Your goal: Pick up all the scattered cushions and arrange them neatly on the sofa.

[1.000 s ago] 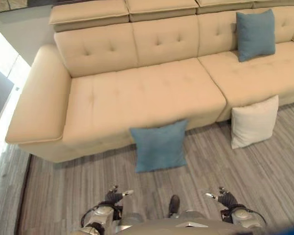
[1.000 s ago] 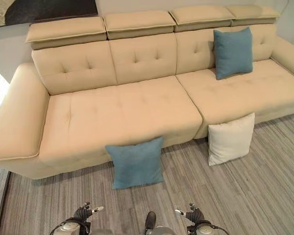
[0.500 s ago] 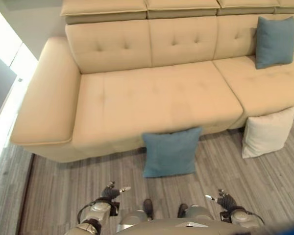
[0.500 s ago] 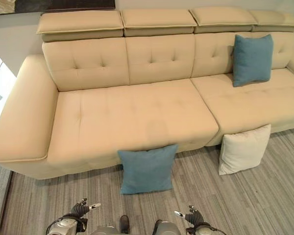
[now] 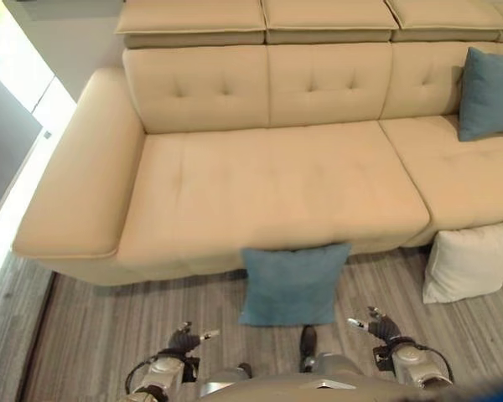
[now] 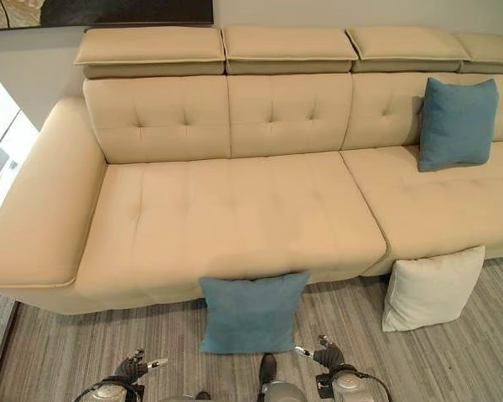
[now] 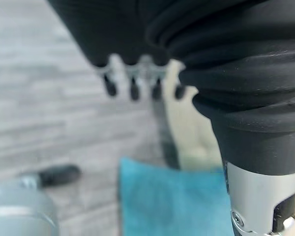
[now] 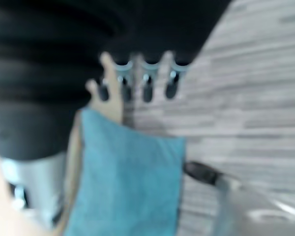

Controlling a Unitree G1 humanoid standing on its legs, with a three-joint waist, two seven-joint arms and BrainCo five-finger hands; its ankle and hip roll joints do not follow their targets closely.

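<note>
Both hands empty, fingers relaxed: left hand (image 5: 183, 342), right hand (image 5: 379, 327). Blue cushion (image 5: 292, 285) leans on the sofa (image 5: 260, 184) front edge, white cushion (image 5: 469, 261) further right. Risk: one-handed pinch lets it sag and slip.

I'm looking down on a long beige sofa (image 6: 235, 209) with button-tufted seats and back panels, topped by a row of flat padded headrests (image 6: 151, 46). Its broad armrest (image 6: 33, 218) closes off the left end. The floor (image 6: 92, 352) in front is grey wood-look planking with fine streaks. Behind the sofa I see a pale wall (image 6: 33, 84), with the lower edge of a dark framed picture (image 6: 109, 12) above it. Bright daylight comes in along the floor at the far left (image 5: 21, 109).
</note>
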